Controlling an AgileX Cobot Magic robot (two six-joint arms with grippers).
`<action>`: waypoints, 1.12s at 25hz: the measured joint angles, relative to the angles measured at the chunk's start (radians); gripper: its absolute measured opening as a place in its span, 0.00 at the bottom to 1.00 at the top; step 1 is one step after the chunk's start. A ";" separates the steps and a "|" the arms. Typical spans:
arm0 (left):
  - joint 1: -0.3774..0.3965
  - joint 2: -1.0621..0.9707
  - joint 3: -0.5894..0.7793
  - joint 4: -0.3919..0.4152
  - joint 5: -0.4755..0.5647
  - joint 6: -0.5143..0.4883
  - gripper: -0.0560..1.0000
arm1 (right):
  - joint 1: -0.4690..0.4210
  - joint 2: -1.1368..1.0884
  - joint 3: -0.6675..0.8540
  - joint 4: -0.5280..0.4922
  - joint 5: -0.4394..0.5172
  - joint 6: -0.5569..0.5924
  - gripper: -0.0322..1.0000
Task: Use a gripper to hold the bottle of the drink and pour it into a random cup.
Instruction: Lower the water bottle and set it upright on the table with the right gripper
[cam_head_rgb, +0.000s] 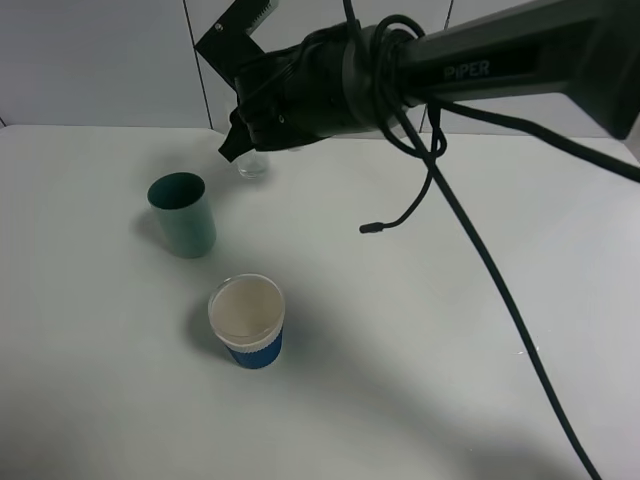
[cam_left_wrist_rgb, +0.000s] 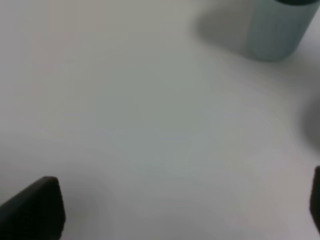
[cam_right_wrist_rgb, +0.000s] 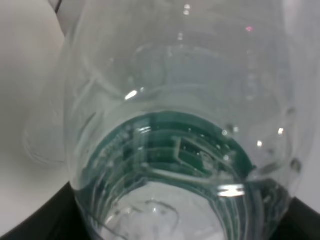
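The bottle of the drink (cam_right_wrist_rgb: 175, 125) fills the right wrist view, clear plastic with liquid and its green label showing through. From above, only its clear lower part (cam_head_rgb: 252, 165) shows under the black arm at the far side of the table. My right gripper (cam_head_rgb: 243, 140) is shut on it, with dark jaws at either side; I cannot tell whether the bottle rests on the table. A teal cup (cam_head_rgb: 183, 213) stands front-left of the bottle. A blue cup with a white rim (cam_head_rgb: 247, 320) stands nearer the front. My left gripper (cam_left_wrist_rgb: 175, 210) is open over bare table, the teal cup (cam_left_wrist_rgb: 277, 30) beyond it.
The white table (cam_head_rgb: 450, 350) spreads to the right and front. The right arm (cam_head_rgb: 480, 60) crosses the top of the overhead view, its black cables hanging down, and one loose cable end (cam_head_rgb: 372, 228) dangles over the middle. A pale wall (cam_head_rgb: 90, 60) runs behind.
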 joint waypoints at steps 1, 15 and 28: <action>0.000 0.000 0.000 0.000 0.000 0.000 0.99 | 0.000 -0.007 0.000 0.020 -0.003 -0.016 0.59; 0.000 0.000 0.000 0.000 0.000 0.000 0.99 | 0.000 -0.044 0.000 0.441 -0.012 -0.428 0.59; 0.000 0.000 0.000 0.000 0.000 0.000 0.99 | -0.020 -0.112 0.000 0.680 0.015 -0.660 0.59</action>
